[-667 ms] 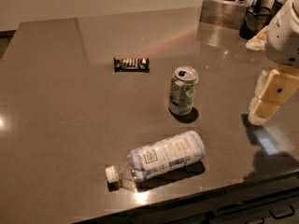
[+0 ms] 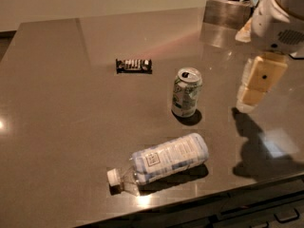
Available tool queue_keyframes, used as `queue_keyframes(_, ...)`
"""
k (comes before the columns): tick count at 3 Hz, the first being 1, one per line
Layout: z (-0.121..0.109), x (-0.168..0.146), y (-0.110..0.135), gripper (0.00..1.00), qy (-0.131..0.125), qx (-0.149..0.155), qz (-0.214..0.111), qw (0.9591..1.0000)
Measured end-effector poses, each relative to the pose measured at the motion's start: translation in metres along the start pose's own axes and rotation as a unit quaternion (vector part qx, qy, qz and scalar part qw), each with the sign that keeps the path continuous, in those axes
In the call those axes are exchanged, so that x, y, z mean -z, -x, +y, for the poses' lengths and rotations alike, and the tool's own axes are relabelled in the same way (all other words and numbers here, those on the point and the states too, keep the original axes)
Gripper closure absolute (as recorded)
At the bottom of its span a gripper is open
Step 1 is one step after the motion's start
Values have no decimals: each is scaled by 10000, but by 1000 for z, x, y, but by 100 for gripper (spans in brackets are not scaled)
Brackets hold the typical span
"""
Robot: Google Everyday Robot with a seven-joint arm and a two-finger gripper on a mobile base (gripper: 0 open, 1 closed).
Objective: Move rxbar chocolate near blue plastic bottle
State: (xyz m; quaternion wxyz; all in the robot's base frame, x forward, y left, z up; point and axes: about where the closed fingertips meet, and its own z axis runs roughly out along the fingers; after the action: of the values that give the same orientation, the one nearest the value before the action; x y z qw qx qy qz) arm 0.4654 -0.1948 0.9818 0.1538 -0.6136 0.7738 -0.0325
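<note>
My end effector (image 2: 257, 82), grip wide open, hangs right of the can (image 2: 186, 92); reaching the snack bar (image 2: 134, 65) beyond may topple it.

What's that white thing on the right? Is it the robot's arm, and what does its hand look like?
Yes. The arm is a smooth, rounded white shell with a small patch of vent-like dots. Below it, the gripper, to the right of the drink can, is blocky and cream-yellow, with one small dark dot on its side. No cables show.
</note>
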Motion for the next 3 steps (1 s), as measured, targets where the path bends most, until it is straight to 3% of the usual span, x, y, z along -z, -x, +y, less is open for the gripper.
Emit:
queue_keyframes(2, -53, -25, 77, 0, 125, 321, -290, 9990)
queue_keyframes(3, -76, -43, 112, 0, 248, 336, -496, 9979)
